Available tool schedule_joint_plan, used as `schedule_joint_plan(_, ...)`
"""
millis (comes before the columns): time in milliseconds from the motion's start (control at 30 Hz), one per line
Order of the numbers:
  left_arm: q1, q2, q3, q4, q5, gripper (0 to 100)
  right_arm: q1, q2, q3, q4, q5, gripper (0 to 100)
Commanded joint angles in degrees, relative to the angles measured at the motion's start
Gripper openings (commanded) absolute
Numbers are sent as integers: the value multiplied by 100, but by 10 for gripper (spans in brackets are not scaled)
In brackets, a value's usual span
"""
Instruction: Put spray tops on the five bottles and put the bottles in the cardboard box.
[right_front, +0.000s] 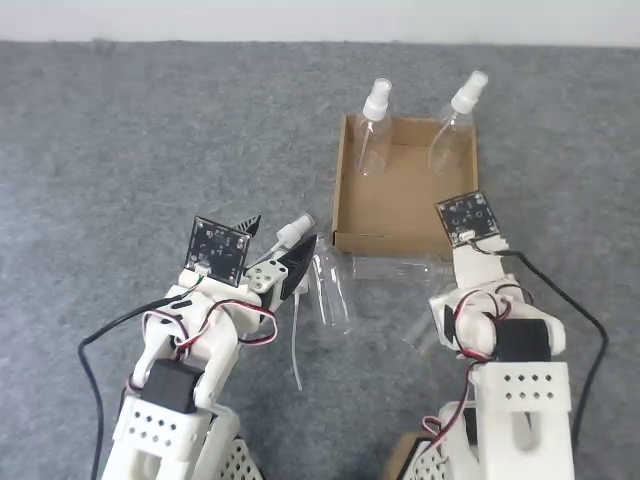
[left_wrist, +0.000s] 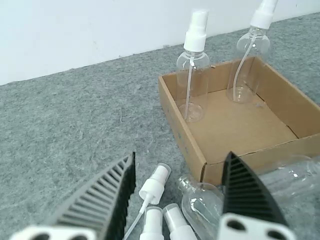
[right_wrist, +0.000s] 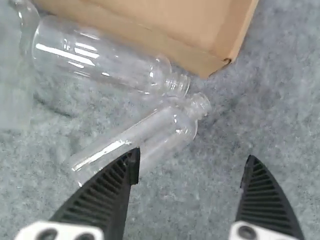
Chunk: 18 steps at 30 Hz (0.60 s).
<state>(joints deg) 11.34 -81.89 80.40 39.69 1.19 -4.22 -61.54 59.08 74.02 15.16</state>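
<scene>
Two capped bottles stand inside the cardboard box, against its far wall. Uncapped bottles and loose spray tops lie just outside its near wall. There the left gripper and right gripper both gape wide, holding nothing.

Grey bench (faintly flecked); plain brown cardboard box; clear, colourless bottles; white spray tops; left gripper and right gripper black, ribbed with fine ridges.
</scene>
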Motion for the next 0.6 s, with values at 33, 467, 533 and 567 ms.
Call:
schedule_joint_plan(33, 0, 35, -31, -141, -44, 261, -4, 295, -158, -356, -835, 274)
schedule_joint_plan(467, -9, 35, -31, -141, -35, 261, -119, 2308, -809, -576, -3297, 278)
schedule_joint_plan(533, -9, 35, -31, -141, -35, 261, -207, 2325, -800, -681, -3490, 278)
schedule_joint_plan(567, -9, 35, -31, -141, -35, 261, -259, 2352, -782, -743, -3516, 278)
